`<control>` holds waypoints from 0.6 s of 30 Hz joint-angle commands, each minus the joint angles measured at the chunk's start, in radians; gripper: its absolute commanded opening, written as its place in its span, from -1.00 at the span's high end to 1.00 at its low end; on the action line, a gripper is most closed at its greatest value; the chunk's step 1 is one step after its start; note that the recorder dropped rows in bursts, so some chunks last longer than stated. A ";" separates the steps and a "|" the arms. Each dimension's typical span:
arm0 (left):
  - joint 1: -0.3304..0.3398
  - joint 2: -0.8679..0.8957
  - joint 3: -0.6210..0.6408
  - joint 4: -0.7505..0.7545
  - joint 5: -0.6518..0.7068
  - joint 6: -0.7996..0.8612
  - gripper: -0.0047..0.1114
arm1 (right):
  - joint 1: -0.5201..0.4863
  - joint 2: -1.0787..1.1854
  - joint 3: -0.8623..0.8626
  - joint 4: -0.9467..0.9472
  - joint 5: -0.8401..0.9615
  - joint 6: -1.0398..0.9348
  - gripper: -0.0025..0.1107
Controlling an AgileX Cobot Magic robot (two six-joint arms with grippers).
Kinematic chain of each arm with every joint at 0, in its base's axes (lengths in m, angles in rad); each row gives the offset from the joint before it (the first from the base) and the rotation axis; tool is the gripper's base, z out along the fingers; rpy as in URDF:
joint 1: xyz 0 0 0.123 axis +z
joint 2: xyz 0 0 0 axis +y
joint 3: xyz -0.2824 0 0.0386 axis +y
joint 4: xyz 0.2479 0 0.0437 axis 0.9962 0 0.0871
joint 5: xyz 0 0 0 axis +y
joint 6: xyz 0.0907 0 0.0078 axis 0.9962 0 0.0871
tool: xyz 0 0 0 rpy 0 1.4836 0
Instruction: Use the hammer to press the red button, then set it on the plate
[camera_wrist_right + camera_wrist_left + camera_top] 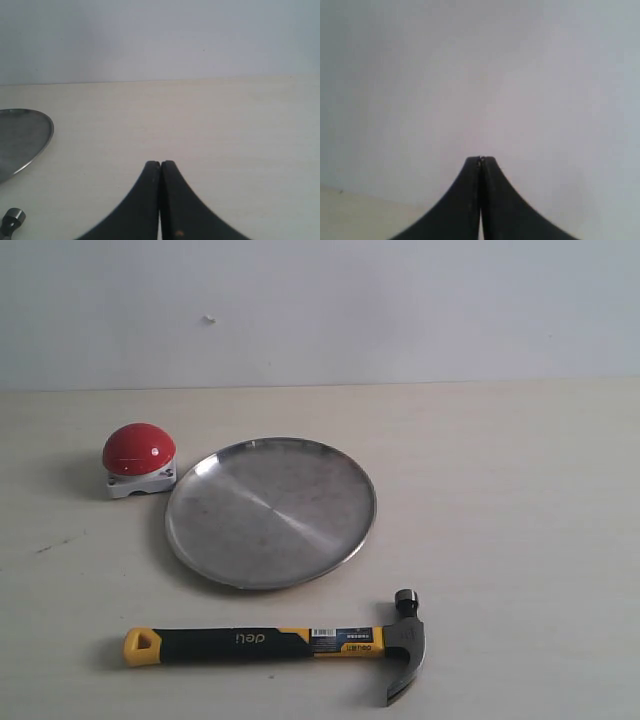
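- Three task things are seen on the table (500, 490): plate (270, 512), hammer (270, 643) and button (139, 452).
- The plate is laid flat, and nothing is carried on it.
- The button is set just beside the plate's left rim, dome up, with a narrow gap between them.
- The hammer is laid flat on the camera side of the plate, apart from it. Its head is turned to the plate's right and its yellow handle end to the left.
- The left gripper (480, 160) is seen with its fingers pressed together and nothing gripped. Mostly wall is shown behind it.
- The right gripper (160, 162) is likewise closed tight on nothing and is held above the table to the right of the plate.
- Neither gripper is shown in the exterior view.
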 commanded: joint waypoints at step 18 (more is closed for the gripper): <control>-0.330 1.038 -0.768 0.094 0.698 0.155 0.92 | -0.003 -0.006 0.005 0.005 -0.002 -0.009 0.96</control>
